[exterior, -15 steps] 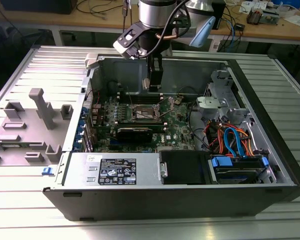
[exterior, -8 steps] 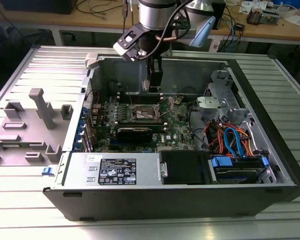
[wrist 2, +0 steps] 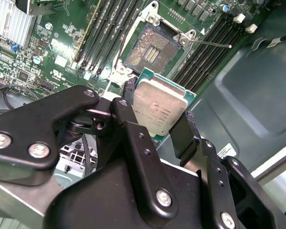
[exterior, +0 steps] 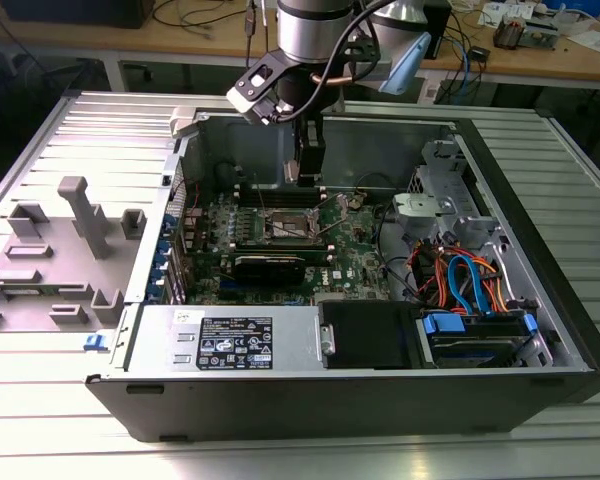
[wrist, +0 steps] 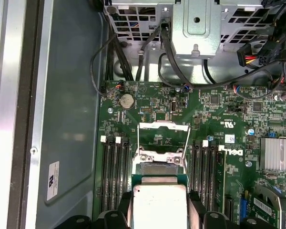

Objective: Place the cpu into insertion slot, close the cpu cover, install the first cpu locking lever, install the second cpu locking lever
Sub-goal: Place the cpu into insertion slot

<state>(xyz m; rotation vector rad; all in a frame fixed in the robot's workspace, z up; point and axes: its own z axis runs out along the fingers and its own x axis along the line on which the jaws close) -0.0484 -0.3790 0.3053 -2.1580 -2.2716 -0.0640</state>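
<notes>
Exterior view: my end effector (exterior: pixel 305 168) hangs inside the open computer case (exterior: pixel 500 250), which sits on the ribbed metal worktop (exterior: pixel 60 400). It is above the insertion slot (exterior: pixel 293 226), not touching the board.

Second wrist view: the black fingers (wrist 2: pixel 133 136) pinch the cpu (wrist 2: pixel 159 107) by two opposite edges. It is a flat square with a dull silvery lid and a green rim, held over the board just beside the slot (wrist 2: pixel 150 50), whose dark centre is a grid of fine contacts. The chip looks tilted to the socket. I judge that setting it down skewed or rotated could bend those contacts. The smooth metal edges could also slip in the grip.

First wrist view: the cpu (wrist: pixel 159 205) sits between the fingers, near the slot's metal rim (wrist: pixel 157 156). The thin cpu cover (wrist: pixel 164 126) stands raised beyond it, and I think catching it would knock the chip off line.
</notes>
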